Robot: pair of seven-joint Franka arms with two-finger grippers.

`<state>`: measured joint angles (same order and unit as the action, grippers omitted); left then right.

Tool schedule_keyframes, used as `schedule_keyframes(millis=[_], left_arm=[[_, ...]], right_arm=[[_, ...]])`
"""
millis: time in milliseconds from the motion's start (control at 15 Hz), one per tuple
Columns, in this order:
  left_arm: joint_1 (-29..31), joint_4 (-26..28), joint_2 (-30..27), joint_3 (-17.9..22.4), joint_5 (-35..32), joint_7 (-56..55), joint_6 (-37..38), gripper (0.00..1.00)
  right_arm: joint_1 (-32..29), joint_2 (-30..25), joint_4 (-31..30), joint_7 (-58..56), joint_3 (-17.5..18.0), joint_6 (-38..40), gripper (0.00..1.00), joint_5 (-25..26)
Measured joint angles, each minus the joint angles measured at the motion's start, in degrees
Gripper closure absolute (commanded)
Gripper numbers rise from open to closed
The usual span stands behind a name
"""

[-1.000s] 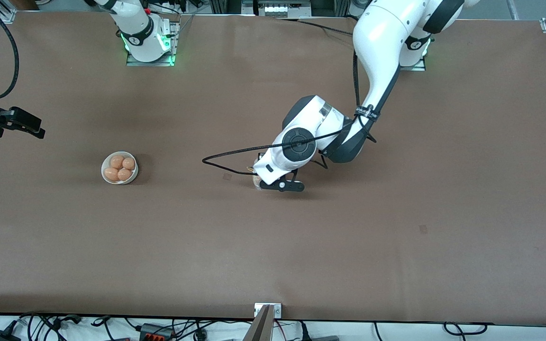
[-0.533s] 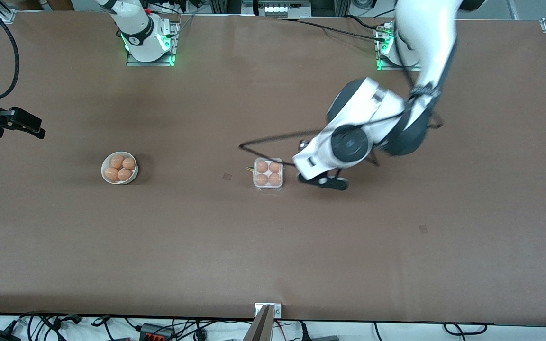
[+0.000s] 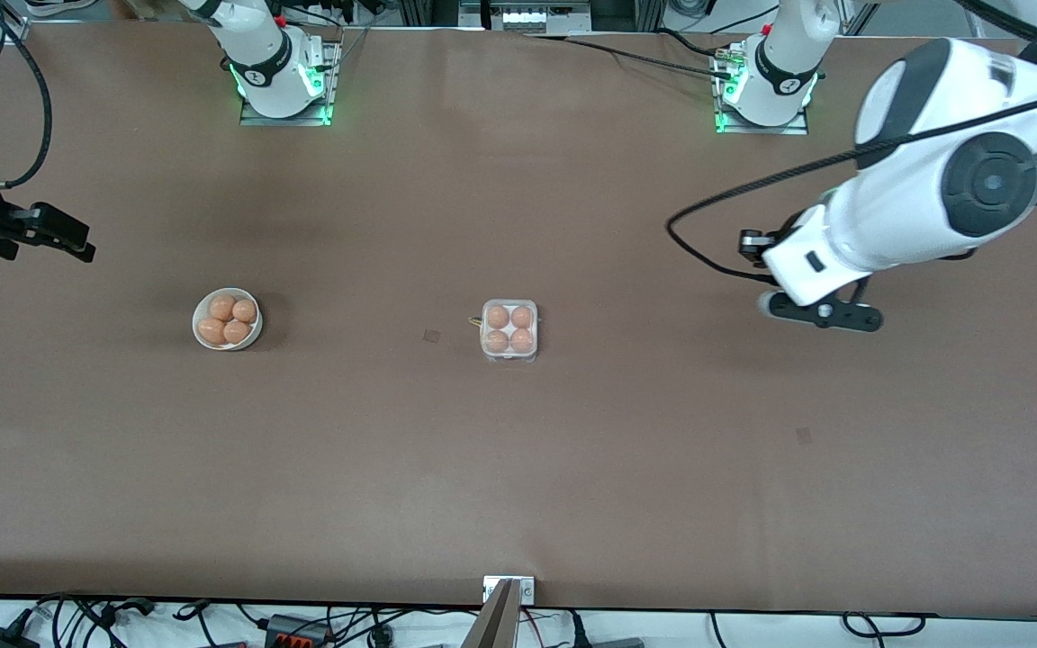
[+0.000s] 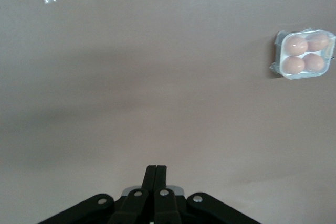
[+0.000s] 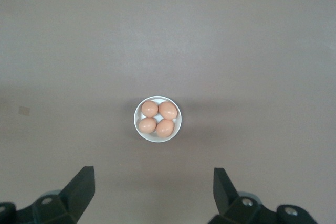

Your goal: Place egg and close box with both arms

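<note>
with the box [image 3: 509, 330] lidded mid-table, i see my left gripper [image 3: 823, 312] pinched closed toward its own end, the right gripper [image 3: 41, 232] spread wide near the bowl [image 3: 227, 319].

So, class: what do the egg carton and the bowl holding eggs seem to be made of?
The egg carton looks like thin clear plastic: its four eggs show through the glossy closed lid, above a whitish tray. The bowl looks like glazed ceramic or hard plastic, uniformly white and smooth; the views cannot settle which.
</note>
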<state>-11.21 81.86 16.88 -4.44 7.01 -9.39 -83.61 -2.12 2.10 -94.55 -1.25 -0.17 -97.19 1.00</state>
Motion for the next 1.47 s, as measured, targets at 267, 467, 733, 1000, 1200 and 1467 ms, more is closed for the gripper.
schedule_keyframes(millis=[267, 467, 733, 1000, 1200, 1467], left_arm=[[0.3, 8.9, -4.1, -0.1, 0.0, 0.0, -5.1, 0.58], [1.1, 13.8, -7.9, -0.1, -1.9, 0.8, -7.0, 0.0], [4.2, 13.4, -10.4, 0.2, -5.7, 5.5, -7.7, 0.0], [7.8, 13.0, -10.6, 1.3, -6.0, -1.8, -7.9, 0.0], [8.6, 13.0, -10.4, 1.4, -7.6, -4.5, -8.2, 0.0], [8.6, 11.5, -10.4, 1.2, -11.6, -5.0, -9.6, 0.0]], right_arm=[[0.0, -1.2, -0.7, 0.0, 0.0, 0.0, 0.0, 0.0], [0.0, -1.2, -0.7, 0.0, 0.0, -0.1, 0.0, 0.0], [0.0, -1.2, -0.7, 0.0, 0.0, -0.1, 0.0, 0.0], [0.0, -1.2, -0.6, 0.0, 0.1, -0.3, 0.0, 0.0], [0.0, -1.2, -0.6, 0.0, 0.1, -0.3, 0.0, 0.0], [0.0, -1.2, -0.6, 0.0, 0.2, 0.2, 0.0, 0.0]])
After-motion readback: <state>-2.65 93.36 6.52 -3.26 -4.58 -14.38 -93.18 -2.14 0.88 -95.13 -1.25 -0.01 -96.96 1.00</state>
